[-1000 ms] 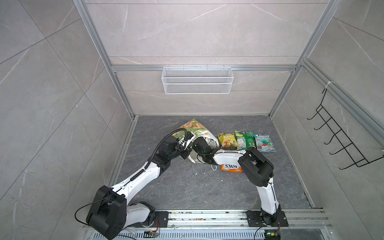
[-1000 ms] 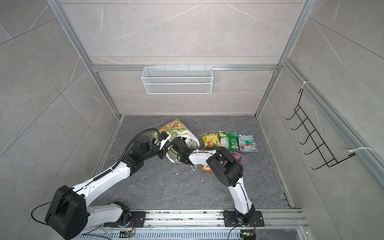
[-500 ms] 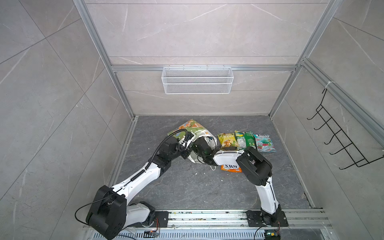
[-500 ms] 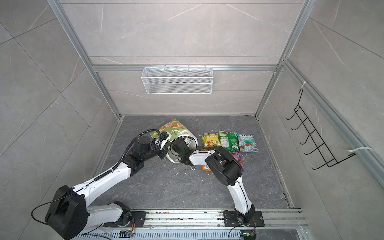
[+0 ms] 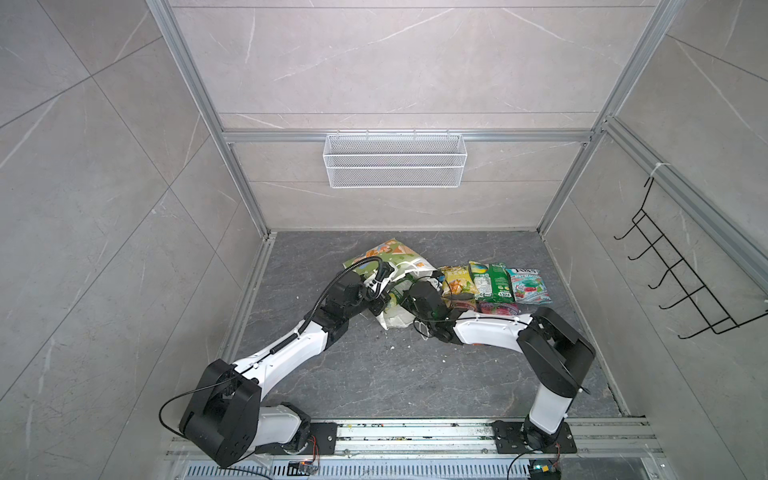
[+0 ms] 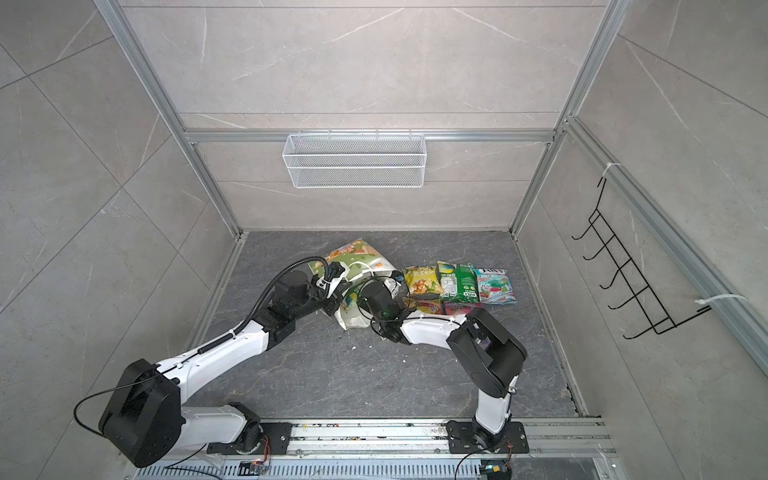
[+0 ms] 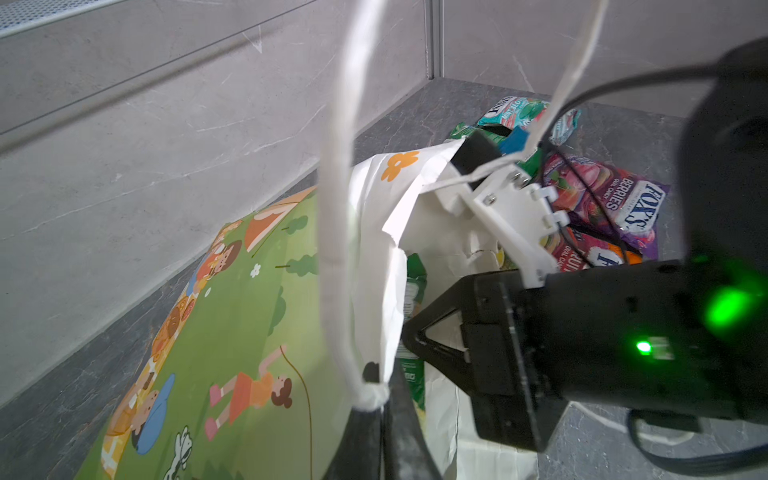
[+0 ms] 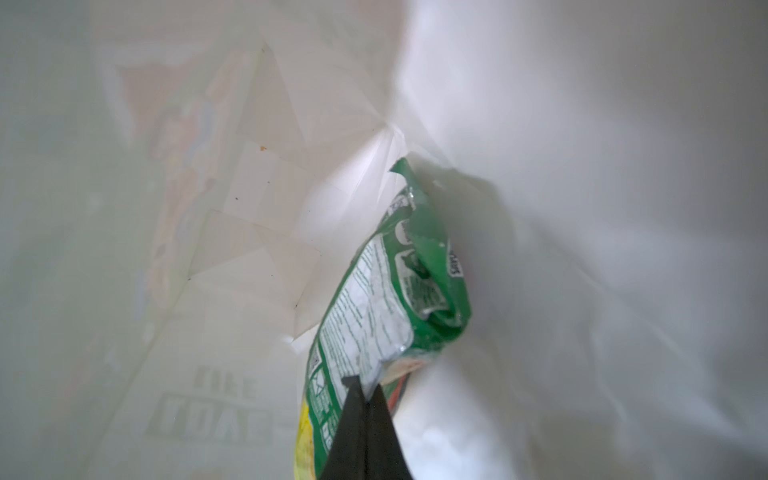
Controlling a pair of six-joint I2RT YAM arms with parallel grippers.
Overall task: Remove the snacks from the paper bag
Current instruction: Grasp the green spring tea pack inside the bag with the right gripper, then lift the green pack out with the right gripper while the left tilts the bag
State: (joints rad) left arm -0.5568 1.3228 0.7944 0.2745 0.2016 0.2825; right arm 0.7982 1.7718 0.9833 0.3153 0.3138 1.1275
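The paper bag (image 5: pixel 390 253) (image 6: pixel 353 253) lies on its side on the floor, green printed face up, mouth toward the arms. My left gripper (image 7: pixel 382 405) is shut on the bag's rim beside a white cord handle (image 7: pixel 336 208). My right gripper (image 8: pixel 365 384) is inside the bag, shut on a green snack packet (image 8: pixel 374 316); in both top views its fingers are hidden by the bag. Right of the bag lie a yellow chip bag (image 5: pixel 455 282), a green bag (image 5: pixel 490 282), a teal mint bag (image 5: pixel 528 284) and a purple candy bag (image 7: pixel 615 199).
A white wire mesh basket (image 5: pixel 395 160) hangs on the back wall. A black hook rack (image 5: pixel 681 282) is on the right wall. The arms' base rail (image 5: pixel 415 432) runs along the front edge. Small crumbs dot the floor in front of the bag.
My right arm has drawn back slightly to the right, its elbow swinging toward the front right. The left arm and the paper bag have shifted slightly to the right.
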